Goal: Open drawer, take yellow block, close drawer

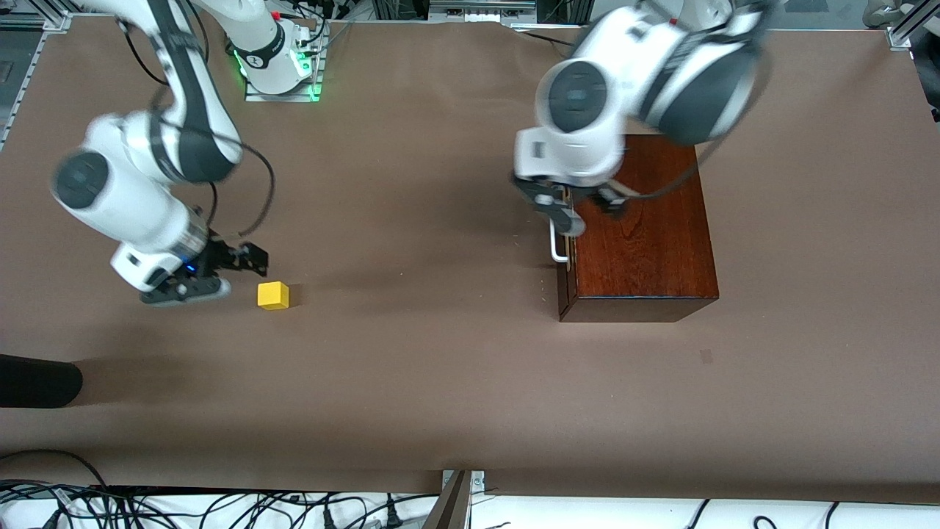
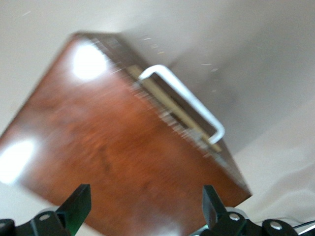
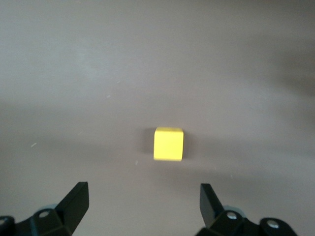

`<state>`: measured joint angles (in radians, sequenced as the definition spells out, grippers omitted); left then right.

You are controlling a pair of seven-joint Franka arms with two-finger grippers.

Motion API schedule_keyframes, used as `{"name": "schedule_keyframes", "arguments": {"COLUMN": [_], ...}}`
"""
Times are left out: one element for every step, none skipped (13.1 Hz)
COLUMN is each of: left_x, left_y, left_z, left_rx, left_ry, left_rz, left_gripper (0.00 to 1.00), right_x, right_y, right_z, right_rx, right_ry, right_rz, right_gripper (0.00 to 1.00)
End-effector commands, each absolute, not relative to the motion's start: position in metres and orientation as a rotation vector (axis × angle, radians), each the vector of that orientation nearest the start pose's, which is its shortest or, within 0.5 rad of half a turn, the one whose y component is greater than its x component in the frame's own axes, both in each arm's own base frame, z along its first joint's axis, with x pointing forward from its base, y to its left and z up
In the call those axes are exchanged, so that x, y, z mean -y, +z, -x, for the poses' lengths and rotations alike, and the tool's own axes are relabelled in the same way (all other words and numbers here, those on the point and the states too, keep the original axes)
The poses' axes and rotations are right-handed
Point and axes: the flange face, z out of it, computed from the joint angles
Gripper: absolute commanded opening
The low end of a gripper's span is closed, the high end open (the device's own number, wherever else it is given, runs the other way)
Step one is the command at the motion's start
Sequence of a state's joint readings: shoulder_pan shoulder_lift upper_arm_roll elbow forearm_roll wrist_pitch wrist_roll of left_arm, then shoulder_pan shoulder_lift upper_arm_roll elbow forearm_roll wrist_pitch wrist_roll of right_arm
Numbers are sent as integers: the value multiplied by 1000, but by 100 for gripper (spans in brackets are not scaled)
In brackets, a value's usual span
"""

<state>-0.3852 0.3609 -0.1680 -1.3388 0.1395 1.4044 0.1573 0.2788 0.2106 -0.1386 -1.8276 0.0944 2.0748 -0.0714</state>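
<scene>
yellow block [image 1: 273, 295]: plain bright yellow on every face seen.
wooden box [image 1: 646, 242]: glossy reddish-brown mahogany, dark grain streaks, white glare patches.
drawer [image 2: 170, 105]: a pale wood strip is shown under the dark front.
handle [image 1: 557, 248]: white.
tabletop [image 1: 411, 353]: plain matte brown.
left claw [image 1: 584, 213]: black fingers, white arm casing with dark grey joints.
right claw [image 1: 220, 273]: black fingers, white arm.
</scene>
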Motion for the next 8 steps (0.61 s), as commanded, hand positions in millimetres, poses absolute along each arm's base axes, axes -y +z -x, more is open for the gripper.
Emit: {"name": "schedule_keyframes", "arguments": {"left_x": [238, 226, 206, 184, 156, 135, 113, 96], "left_y": [549, 556, 567, 577, 589, 599, 607, 612], "left_z": [-572, -573, -577, -582, -585, -587, -585, -578], "left_rx": [-846, -815, -764, -708, -635, -576, -496, -417], "left_ry": [366, 383, 379, 356, 320, 254, 186, 155], "left_rz": [2898, 2899, 2915, 2942, 2972, 2990, 3007, 3018], "left_gripper": [100, 100, 100, 100, 100, 100, 100, 100], "right_x": [-91, -91, -90, -85, -79, -74, -67, -64], "right_y": [491, 515, 536, 553, 566, 576, 583, 591], "right_z": [-604, -602, -600, -597, -592, -586, -580, -576], "right_rx": [324, 333, 354, 369, 386, 407, 403, 404], "right_ry": [17, 69, 95, 96, 97, 112, 135, 125], "right_rz": [3069, 3066, 3061, 3058, 3055, 3048, 3047, 3046], "right_gripper": [100, 100, 100, 100, 100, 100, 100, 100]}}
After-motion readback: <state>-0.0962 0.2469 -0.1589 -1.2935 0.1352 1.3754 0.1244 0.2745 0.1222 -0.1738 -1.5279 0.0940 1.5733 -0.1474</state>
